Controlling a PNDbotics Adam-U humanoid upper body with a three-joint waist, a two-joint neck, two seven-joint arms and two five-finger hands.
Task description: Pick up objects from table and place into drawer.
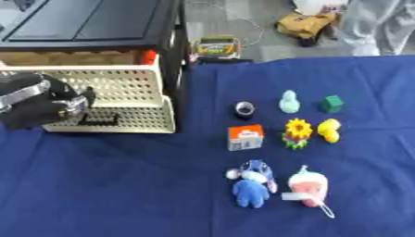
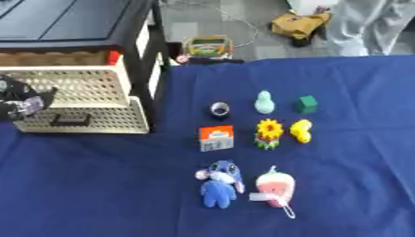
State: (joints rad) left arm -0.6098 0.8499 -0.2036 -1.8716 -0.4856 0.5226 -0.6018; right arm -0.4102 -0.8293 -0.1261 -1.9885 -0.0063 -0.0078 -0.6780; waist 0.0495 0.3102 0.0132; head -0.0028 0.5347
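Cream perforated drawer (image 1: 122,88) pulled out at left; left hand (image 1: 40,104) over it, fingers curled, grasp unclear; toys sit right.

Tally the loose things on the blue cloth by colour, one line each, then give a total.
Blue: 1, blue plush toy
Pink and white: 1, plush with a loop
Yellow: 2, sunflower toy, yellow duck-like figure
Green: 2, pale green figure, dark green block
Orange and white: 1, small box
Dark: 1, dark ring-shaped thing
Total: 8
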